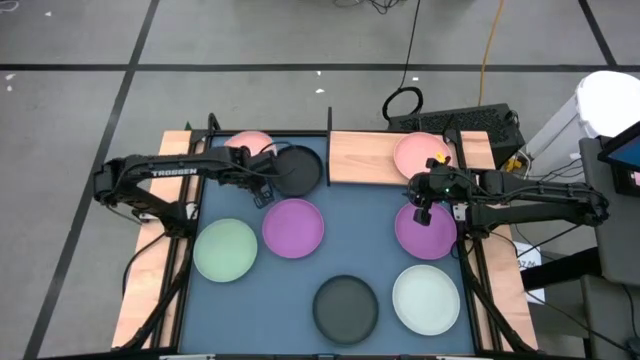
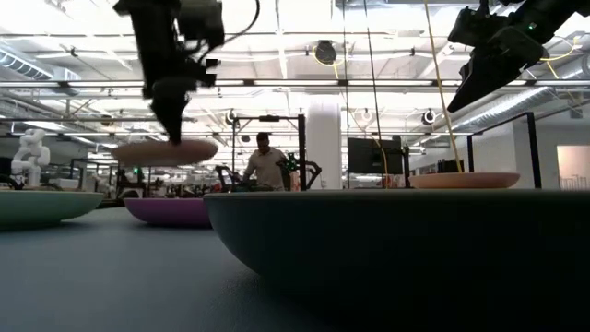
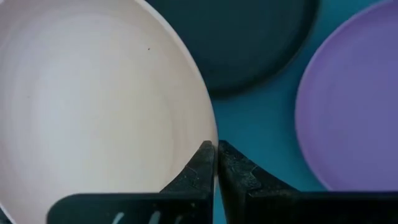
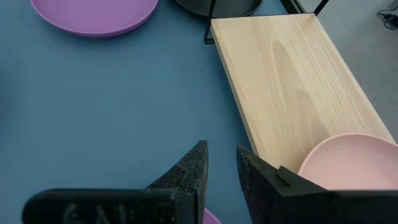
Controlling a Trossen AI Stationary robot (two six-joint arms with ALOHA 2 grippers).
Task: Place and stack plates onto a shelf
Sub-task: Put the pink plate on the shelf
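My left gripper (image 1: 258, 172) is shut on a pink plate (image 1: 250, 146), which it holds up over the table's far left. A black plate (image 1: 299, 170) lies just to the right of that plate, with a purple plate (image 1: 293, 227) nearer the front. Another pink plate (image 1: 422, 153) rests by its base on the wooden shelf (image 1: 365, 158) at the far right. My right gripper (image 4: 221, 155) hovers open over the blue mat beside the shelf (image 4: 292, 81), with nothing between its fingers. My left gripper pinches the pink plate's rim (image 3: 213, 138) between its two fingers, one finger (image 3: 199, 163) over the plate's hollow and the other outside the rim. The fingers come steeply from above. The plate (image 2: 166, 152) hangs about level below them, lifted clear of the table.
On the blue mat (image 1: 370, 240) lie a green plate (image 1: 225, 249), a black plate (image 1: 346, 308), a pale plate (image 1: 426, 298) and a second purple plate (image 1: 425, 230) under my right arm. A person stands in the room far behind the table.
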